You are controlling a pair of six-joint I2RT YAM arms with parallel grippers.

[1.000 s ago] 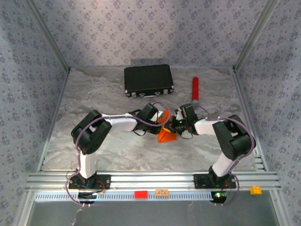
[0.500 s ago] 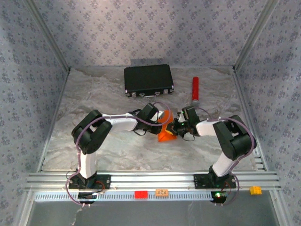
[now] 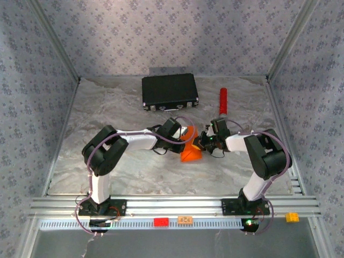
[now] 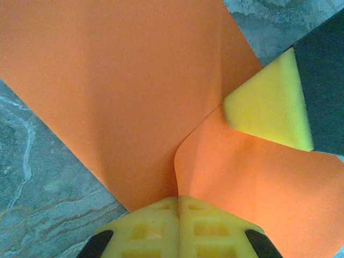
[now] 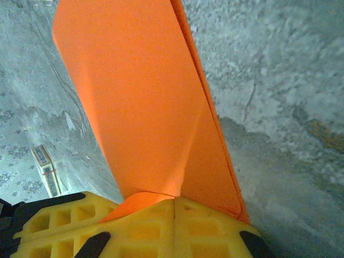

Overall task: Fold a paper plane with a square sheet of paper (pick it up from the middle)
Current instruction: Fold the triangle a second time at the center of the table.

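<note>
Currently mid-fold: orange paper [image 3: 190, 155] held between arms, mid-table, partly creased. Left gripper [image 4: 178, 200] pinched tight on paper edge; right gripper [image 5: 174, 203] likewise clamped on it. Next, likely: edges to be aligned, crease pressed flat.

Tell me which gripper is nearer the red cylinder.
Right. The right gripper sits just near-left of the red cylinder; the left gripper is farther left, across the orange paper both pinch.
</note>
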